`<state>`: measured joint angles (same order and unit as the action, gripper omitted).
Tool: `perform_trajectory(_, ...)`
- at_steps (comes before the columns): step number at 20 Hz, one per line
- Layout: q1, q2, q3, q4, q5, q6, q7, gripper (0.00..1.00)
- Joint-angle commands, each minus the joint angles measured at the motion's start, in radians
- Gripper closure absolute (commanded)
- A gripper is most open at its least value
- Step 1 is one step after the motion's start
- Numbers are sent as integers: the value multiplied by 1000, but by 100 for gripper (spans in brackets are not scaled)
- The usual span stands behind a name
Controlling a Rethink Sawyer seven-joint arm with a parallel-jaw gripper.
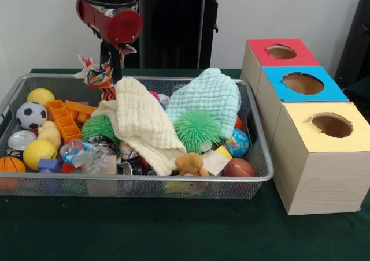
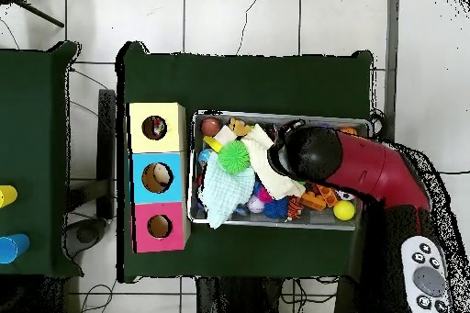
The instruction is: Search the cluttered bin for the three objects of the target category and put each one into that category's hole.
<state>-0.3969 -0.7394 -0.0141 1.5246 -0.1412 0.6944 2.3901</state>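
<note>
A crumpled wrapper (image 1: 95, 70) is held pinched in the gripper (image 1: 111, 70) above the bin (image 1: 254, 134); carriage toward the boxes (image 1: 312, 128) is judged next.

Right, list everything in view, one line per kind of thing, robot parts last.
Wire bin: one, silver mesh, on the green table.
Cloths: two, cream across the bin's middle, pale mint beside it toward the boxes.
Spiky balls: two, green and.
Yellow balls: two and, at the bin end away from the boxes.
Soccer ball: one, black and white.
Orange blocks: a cluster.
Plush toy: one, tan, front edge.
Boxes with holes: three, red, blue, yellow, in a row beside the bin.
Crinkled wrapper: one, multicoloured, at the gripper.
Gripper: one, black, over the bin; arm red.
</note>
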Motion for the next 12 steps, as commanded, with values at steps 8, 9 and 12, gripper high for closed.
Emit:
perform_trajectory(8,165,-39,30,5,104,117,180,100)
perform_trajectory(9,181,-32,28,-7,112,128,192,100)
perform_trajectory(12,210,-11,19,-66,125,163,179,100)
